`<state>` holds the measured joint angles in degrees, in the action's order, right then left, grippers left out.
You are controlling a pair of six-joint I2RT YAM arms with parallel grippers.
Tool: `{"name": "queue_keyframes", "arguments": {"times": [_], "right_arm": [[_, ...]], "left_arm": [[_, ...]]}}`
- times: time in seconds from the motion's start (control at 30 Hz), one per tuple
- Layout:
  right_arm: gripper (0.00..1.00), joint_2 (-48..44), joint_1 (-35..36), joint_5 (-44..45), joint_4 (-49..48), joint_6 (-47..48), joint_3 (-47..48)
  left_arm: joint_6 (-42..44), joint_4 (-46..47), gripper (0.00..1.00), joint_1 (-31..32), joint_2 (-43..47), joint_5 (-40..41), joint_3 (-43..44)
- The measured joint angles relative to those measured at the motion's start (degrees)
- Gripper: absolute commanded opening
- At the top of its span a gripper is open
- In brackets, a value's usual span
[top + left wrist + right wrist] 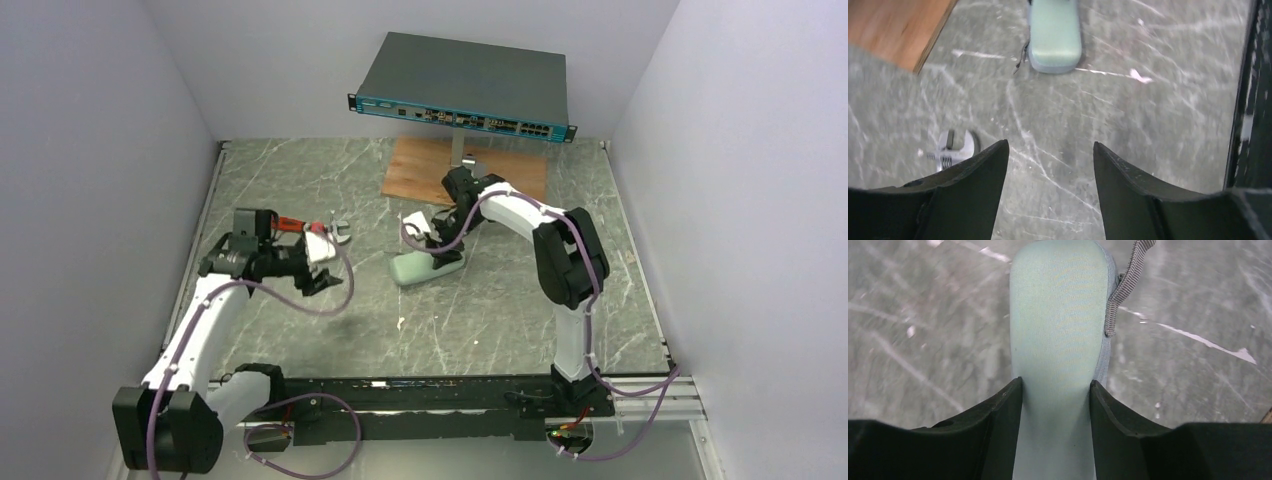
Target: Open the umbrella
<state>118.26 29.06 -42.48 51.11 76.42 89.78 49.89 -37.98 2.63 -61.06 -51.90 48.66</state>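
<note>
mint-green case [1060,315] on the table [500,320], right gripper [1055,381] clamped across its near end, grey strap [1128,280] beside it, left gripper [1050,144] spread wide, empty, near a wrench [950,150] — umbrella cannot be made out

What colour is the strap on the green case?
Grey; the strap on the case shows best in the right wrist view.
</note>
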Motion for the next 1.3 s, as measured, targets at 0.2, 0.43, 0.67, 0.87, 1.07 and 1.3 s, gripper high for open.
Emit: {"name": "queue_keyframes", "arguments": {"times": [0.2, 0.43, 0.67, 0.87, 1.07, 1.3], "right_arm": [[0.27, -7.9, 0.2, 2.4, 3.5, 13.2, -10.3], [0.24, -13.8, 1.0, 4.0, -2.2, 18.0, -18.2], [0.20, -17.8, 1.4, 4.8, -7.7, 19.4, -23.6], [0.18, -17.4, 1.4, 4.9, -7.7, 19.1, -23.2], [0.15, -17.4, 1.4, 4.9, -7.9, 18.9, -23.2], [0.14, -17.4, 1.4, 4.9, -8.2, 18.5, -23.2]], "left_arm": [[23.9, -2.8, 0.48, 10.5, 4.4, 0.8, -8.5], [32.6, 6.0, 0.38, 21.9, -3.3, 3.7, -11.2], [33.6, 16.5, 0.34, 26.4, -13.8, 7.0, -10.4], [34.5, 22.2, 0.35, 26.6, -21.8, 8.5, -6.7], [36.6, 27.2, 0.34, 26.6, -27.6, 10.1, -3.4], [39.6, 28.4, 0.35, 26.6, -30.7, 9.7, -0.8]]}}
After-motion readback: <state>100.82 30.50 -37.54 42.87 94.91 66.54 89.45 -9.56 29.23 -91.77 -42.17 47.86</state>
